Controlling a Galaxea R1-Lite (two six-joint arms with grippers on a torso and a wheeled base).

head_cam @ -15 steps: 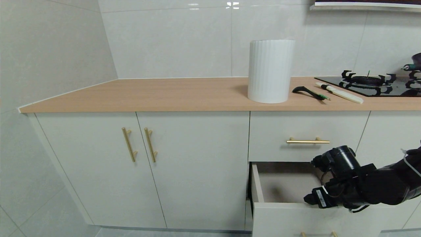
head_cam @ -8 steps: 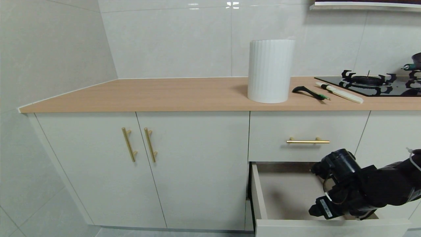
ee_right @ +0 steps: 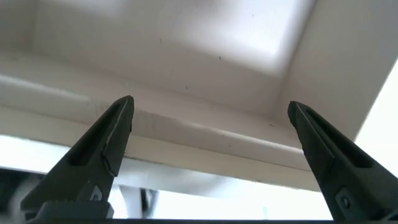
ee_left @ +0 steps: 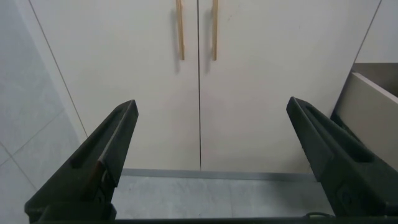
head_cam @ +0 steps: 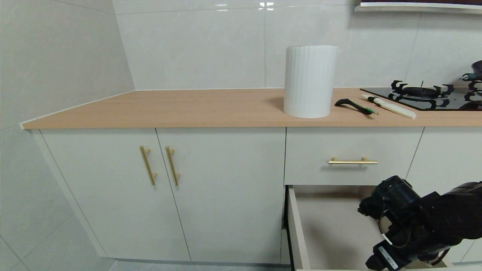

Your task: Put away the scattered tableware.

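On the wooden counter (head_cam: 188, 109) lie a black-handled utensil (head_cam: 354, 105) and a long white utensil (head_cam: 389, 106), to the right of a white ribbed canister (head_cam: 309, 81). Below them the lower drawer (head_cam: 297, 229) is pulled far out and its visible inside is bare. My right arm (head_cam: 414, 222) hangs over the drawer's front right part. My right gripper (ee_right: 208, 106) is open, its fingers spread above the drawer's front edge (ee_right: 205, 134). My left gripper (ee_left: 211, 109) is open and faces the cabinet doors (ee_left: 199, 74) low near the floor, holding nothing.
A black gas hob (head_cam: 425, 96) sits at the counter's right end. The upper drawer (head_cam: 352, 156) with its gold handle is closed. Two closed cabinet doors with gold handles (head_cam: 160, 165) stand left of the drawers. Tiled walls close the left and back.
The lower drawer has slid further out toward me. My right arm has moved back with it. The counter items have stayed put.
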